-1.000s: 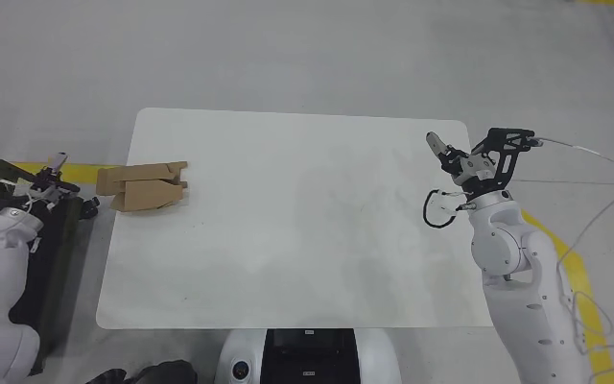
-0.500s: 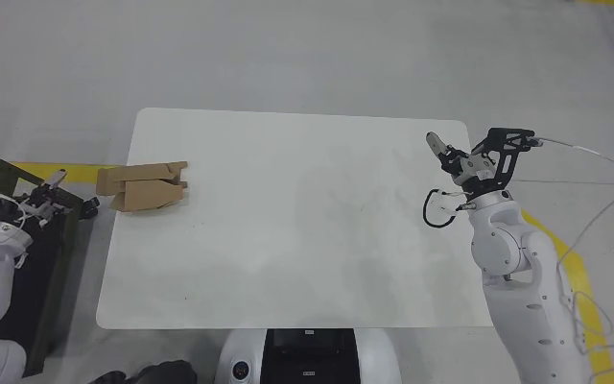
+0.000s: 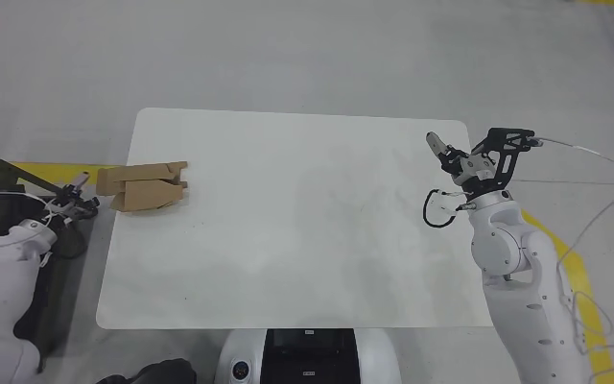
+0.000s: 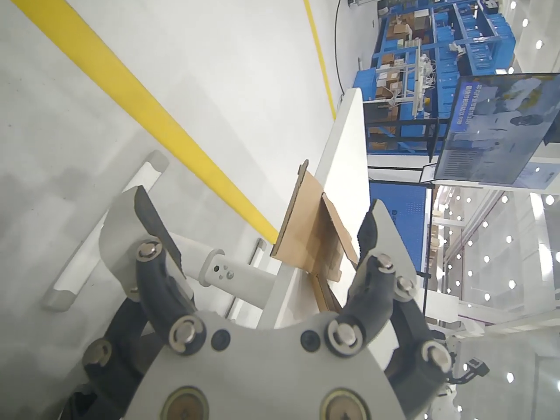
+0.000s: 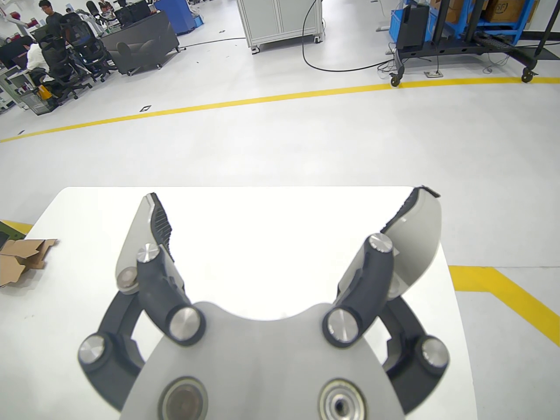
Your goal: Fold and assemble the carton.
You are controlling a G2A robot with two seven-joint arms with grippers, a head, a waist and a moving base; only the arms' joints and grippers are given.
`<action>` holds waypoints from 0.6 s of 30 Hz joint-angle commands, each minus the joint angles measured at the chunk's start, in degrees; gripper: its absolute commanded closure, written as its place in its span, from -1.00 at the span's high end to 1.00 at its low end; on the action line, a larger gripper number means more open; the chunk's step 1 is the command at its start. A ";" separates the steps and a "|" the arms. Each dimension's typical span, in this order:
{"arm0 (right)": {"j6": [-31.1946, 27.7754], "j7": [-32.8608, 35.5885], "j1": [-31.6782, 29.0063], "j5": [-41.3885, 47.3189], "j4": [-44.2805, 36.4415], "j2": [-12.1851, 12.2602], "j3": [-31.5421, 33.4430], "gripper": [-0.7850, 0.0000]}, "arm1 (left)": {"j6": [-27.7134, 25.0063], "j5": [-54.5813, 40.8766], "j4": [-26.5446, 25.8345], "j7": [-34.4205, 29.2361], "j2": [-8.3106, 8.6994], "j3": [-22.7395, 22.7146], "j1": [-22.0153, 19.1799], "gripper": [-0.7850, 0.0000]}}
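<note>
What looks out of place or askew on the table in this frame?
The carton lies unassembled at the table edge on the robot's left, with one end overhanging the rim. Nothing looks spilled or damaged.

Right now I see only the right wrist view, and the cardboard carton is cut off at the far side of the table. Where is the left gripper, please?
Observer: The left gripper is off the table, just beyond the edge where the carton lies, and apart from it.
Operator: Is it open?
Observer: Yes. In the left wrist view its fingers stand wide apart, gripping nothing, and point toward the carton.
Operator: Does the carton lie fully on the table?
Observer: No. In the top view one end of it sticks out past the table's edge, on the left gripper's side.
</note>
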 commanded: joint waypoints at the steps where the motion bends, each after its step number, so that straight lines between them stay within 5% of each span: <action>1: 0.00 0.00 0.00 0.00 0.00 0.00 0.00 1.00 | -0.81 0.74 0.36 -0.66 -0.33 0.10 -0.26 1.00; 15: 0.00 0.00 0.00 0.00 0.00 0.00 0.00 1.00 | -2.23 3.99 2.51 -5.05 -2.83 0.12 -3.31 1.00; 18: 0.00 0.00 0.00 0.00 0.00 0.00 0.00 1.00 | -2.18 4.84 3.06 -5.07 -3.31 0.14 -3.93 0.18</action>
